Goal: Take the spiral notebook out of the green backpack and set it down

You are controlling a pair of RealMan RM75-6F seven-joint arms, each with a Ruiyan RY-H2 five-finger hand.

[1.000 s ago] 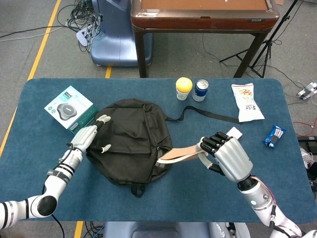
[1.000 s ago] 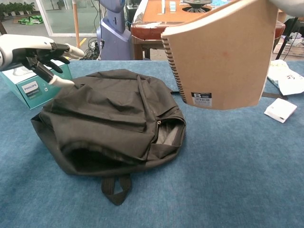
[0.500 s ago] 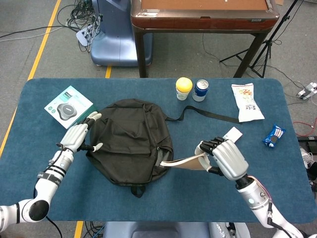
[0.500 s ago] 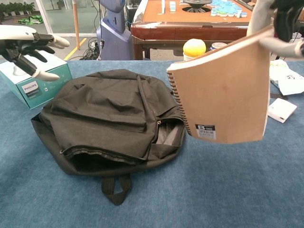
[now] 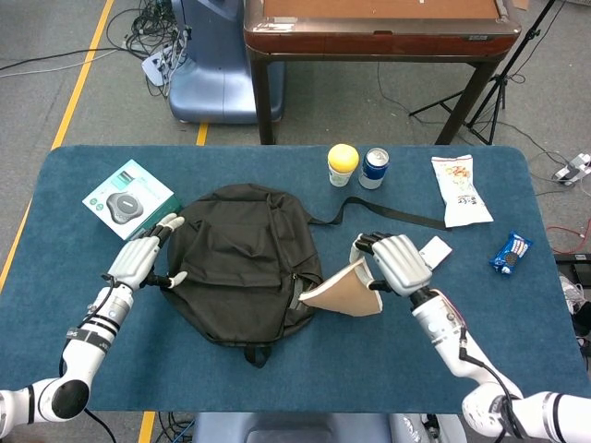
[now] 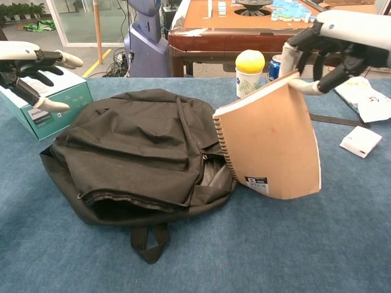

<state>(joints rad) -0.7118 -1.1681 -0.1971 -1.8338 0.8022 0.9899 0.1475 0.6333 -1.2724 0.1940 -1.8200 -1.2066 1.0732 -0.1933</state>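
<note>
- my right hand grips the top edge of the spiral notebook; its cover stands tilted, the lower edge on the table just right of the backpack.
- my left hand hangs beside the backpack's left side, fingers spread, holding nothing.
- teal box lies near that hand.

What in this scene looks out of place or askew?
The spiral notebook stands tilted on its lower edge beside the backpack, not flat, gripped at its top corner by the right hand. Nothing looks spilled or damaged.
</note>
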